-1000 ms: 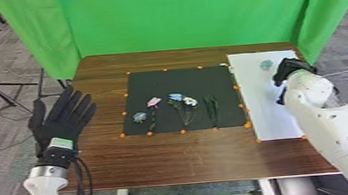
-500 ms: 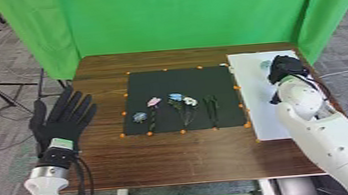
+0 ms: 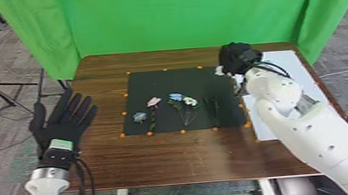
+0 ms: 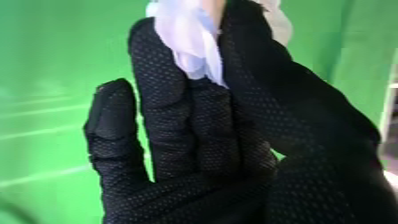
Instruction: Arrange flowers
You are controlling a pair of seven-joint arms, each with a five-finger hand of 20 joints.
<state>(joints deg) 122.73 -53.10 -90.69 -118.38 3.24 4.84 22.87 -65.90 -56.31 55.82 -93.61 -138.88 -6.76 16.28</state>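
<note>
The right hand (image 3: 237, 56), in mesh-textured black fabric, pinched a thin-petalled whitish bloom (image 4: 188, 37) between thumb and fingers at the black mat's (image 3: 151, 82) far right corner. On the mat lay 1 pink flower (image 3: 153, 101), 1 white flower (image 3: 190, 101), 2 blue flowers (image 3: 140, 117) and slim green stems (image 3: 211, 110). Brown table wood (image 3: 108, 156) separated its left edge from the open, straight-fingered left hand (image 3: 55, 126).

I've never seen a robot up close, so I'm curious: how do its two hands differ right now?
The left hand is open with its fingers spread and holds nothing, while the right hand pinches pale petals between thumb and finger. The left hand is left of the dark mat; the right hand is by the mat's far right corner. Both wear black gloves and belong to white arms.
</note>
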